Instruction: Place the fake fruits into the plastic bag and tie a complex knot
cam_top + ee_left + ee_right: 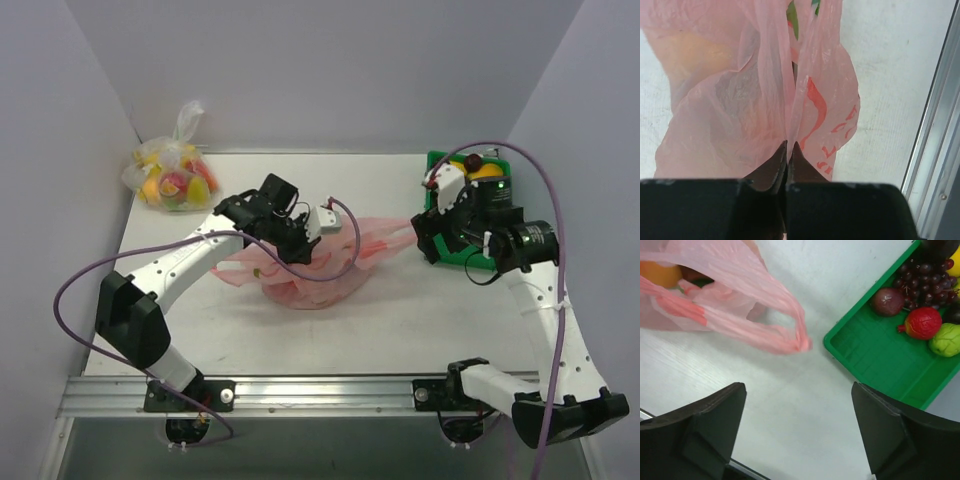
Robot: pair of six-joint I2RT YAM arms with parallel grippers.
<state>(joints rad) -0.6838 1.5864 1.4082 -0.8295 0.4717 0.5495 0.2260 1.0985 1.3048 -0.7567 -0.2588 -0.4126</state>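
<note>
Found the plastic bag (pixel 305 280) slumped on its side at mid-table, one handle turned toward the right arm, the other to the left. Noted some fake fruits (pixel 660 272) already inside, showing orange through the film; logged others, dark grapes (pixel 920 275) among them, lying in the green tray (pixel 875 360) at the far right. Recorded the left gripper (pixel 789 146) pinched fully together on a fold of the bag's film, judged as anchoring the bag for work on the handles. Recorded the right gripper (pixel 797 390) spread wide and holding nothing, poised over bare table, with one handle loop (pixel 790 337) lying free just ahead of it, between bag and tray. Judged tying not yet begun. Confirmed the pinch from the left wrist view only, hidden beneath the arm from overhead. Saw the tray's contents plainly from the right wrist only. Picked out a clear bag of fruit (pixel 170 175) in the far left corner from overhead alone.
</note>
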